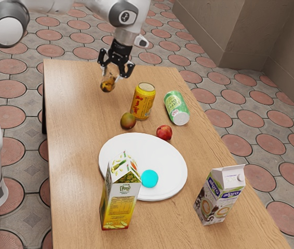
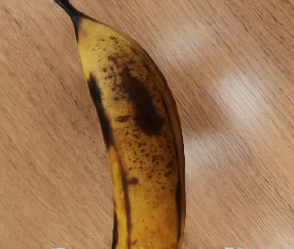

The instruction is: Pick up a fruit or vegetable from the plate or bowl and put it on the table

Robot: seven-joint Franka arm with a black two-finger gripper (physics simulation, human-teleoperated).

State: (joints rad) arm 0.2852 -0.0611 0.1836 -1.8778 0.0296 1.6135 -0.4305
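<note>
Banana [image 1: 107, 84] just below jaws [image 1: 114, 73], spread wide, gripping nothing, 1 yellow can [image 1: 143, 100] nearby, 1 plate [image 1: 162, 150]

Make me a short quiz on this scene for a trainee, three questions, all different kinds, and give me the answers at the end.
1. Which can lies on its side?

2. True or false: the small red fruit rests on the white plate.

3. Which fruit shows dark blotches in the wrist view?
a) a lemon
b) a banana
c) a pear

Key:
1. The green can; the yellow can stands upright.
2. False: it is on the table, beside the plate.
3. b, the banana.
</note>
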